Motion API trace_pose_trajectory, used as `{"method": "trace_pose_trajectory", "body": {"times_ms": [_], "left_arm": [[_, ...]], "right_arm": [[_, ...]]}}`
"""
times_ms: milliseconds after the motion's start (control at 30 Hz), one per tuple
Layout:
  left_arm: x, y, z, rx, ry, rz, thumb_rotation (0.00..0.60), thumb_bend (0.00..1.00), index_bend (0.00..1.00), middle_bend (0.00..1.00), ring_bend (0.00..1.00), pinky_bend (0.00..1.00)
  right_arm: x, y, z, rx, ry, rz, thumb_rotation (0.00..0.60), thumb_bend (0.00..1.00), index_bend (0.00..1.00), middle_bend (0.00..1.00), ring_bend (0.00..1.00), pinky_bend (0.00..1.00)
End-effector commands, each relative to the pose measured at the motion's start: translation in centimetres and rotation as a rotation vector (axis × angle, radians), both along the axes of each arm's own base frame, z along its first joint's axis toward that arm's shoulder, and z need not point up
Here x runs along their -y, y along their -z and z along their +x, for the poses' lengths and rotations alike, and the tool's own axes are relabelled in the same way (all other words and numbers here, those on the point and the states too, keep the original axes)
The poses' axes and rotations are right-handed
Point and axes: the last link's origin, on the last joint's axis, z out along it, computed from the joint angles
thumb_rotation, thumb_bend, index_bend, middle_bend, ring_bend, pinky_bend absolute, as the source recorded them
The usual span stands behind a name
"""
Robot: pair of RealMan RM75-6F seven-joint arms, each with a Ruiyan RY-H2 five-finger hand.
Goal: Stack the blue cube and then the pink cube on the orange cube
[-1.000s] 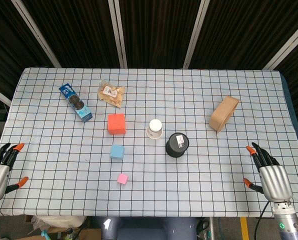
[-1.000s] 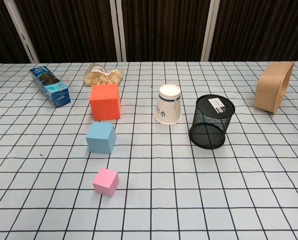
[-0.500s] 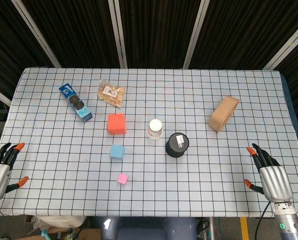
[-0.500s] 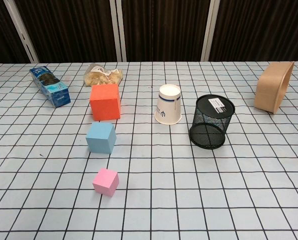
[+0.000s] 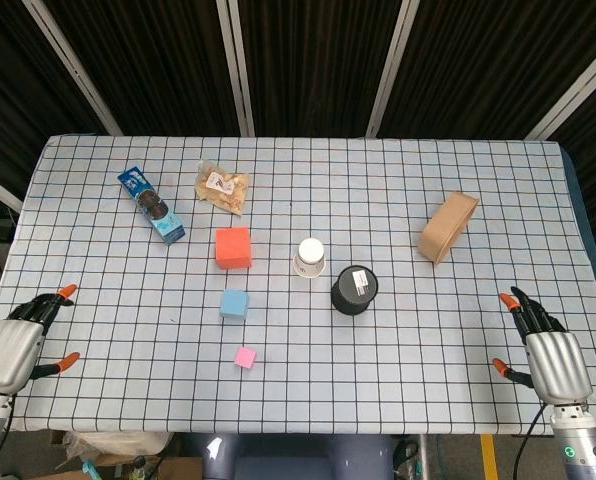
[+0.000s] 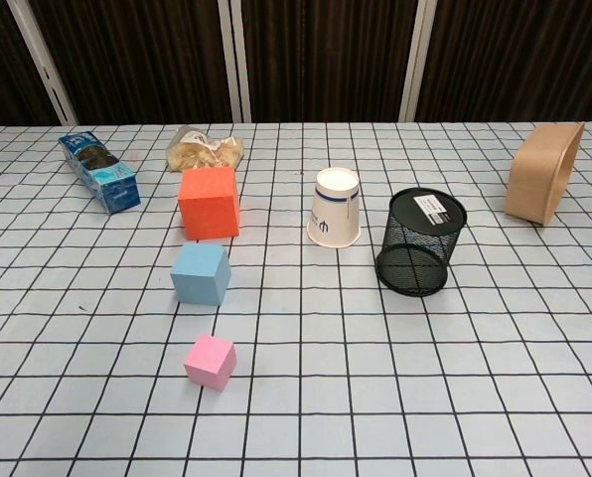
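Moving my left hand (image 5: 13, 345) inward: a second ago it sat at the far lower-left edge of the head view, now it has come a bit right and up over the counter (image 5: 398, 190) edge. It holds nothing, fingers spread. My right hand (image 5: 548, 352) at the lower right has only slid a touch lower; also empty, fingers apart. Neither hand shows in the chest view.

Cubes haven't moved. Orange cube (image 6: 209, 202) sits left of centre, blue cube (image 6: 201, 273) just below it in frame, pink cube (image 6: 211, 362) below that, slightly right. All three are apart, in a rough line, nothing stacked.

My read: this is the start of the reach for blue, left hand being the nearer one. Task is at zero progress. Blue goes on orange first, then pink.

Watch items: snack bag (image 6: 205, 151) and blue packet (image 6: 99, 171) lie above orange, out of the approach path. Paper cup (image 6: 336, 207) and mesh holder (image 6: 420, 241) are to the right, well apart from the cubes.
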Motion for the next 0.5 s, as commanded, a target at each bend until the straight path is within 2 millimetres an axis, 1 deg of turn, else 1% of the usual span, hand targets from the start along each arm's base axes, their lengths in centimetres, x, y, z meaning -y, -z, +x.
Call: {"method": "trace_pose_trajectory", "body": {"times_ms": [33, 67, 133, 200, 233, 333, 500], "left_arm": [[-1.2, 0.7, 1.8, 0.014, 0.034, -0.072, 0.600, 0.19, 0.11, 0.57, 0.48, 0.54], [-1.6, 1.0, 2.5, 0.019, 0.047, -0.077, 0.600, 0.19, 0.13, 0.66, 0.55, 0.61], [-2.4, 1.4, 3.9, 0.046, 0.060, -0.072, 0.600, 0.19, 0.17, 0.78, 0.67, 0.72], [-3.0, 2.1, 5.2, 0.095, 0.056, -0.070, 0.600, 0.19, 0.20, 0.86, 0.74, 0.79], [-3.3, 2.6, 6.1, 0.121, 0.043, -0.090, 0.600, 0.18, 0.21, 0.88, 0.76, 0.81], [-3.9, 3.4, 7.5, 0.122, 0.002, -0.158, 0.600, 0.18, 0.23, 0.91, 0.79, 0.84], [-5.3, 4.7, 9.7, 0.054, -0.031, -0.193, 0.600, 0.18, 0.23, 0.92, 0.80, 0.85]], "right_arm": [[0.0, -0.1, 0.0, 0.006, -0.003, 0.001, 0.600, 0.10, 0.12, 0.10, 0.17, 0.37], [0.0, -0.1, 0.0, 0.008, -0.003, 0.003, 0.600, 0.10, 0.12, 0.10, 0.17, 0.37], [0.0, -0.1, 0.0, 0.012, -0.002, 0.006, 0.600, 0.10, 0.12, 0.10, 0.17, 0.37], [0.0, -0.1, 0.0, 0.016, -0.001, 0.011, 0.600, 0.10, 0.12, 0.10, 0.17, 0.37], [0.0, -0.1, -0.1, 0.019, -0.001, 0.015, 0.600, 0.10, 0.12, 0.10, 0.17, 0.37], [0.0, -0.2, -0.1, 0.026, 0.000, 0.020, 0.600, 0.10, 0.12, 0.10, 0.17, 0.37], [0.1, -0.2, -0.3, 0.036, 0.003, 0.027, 0.600, 0.10, 0.12, 0.10, 0.17, 0.37]]}}
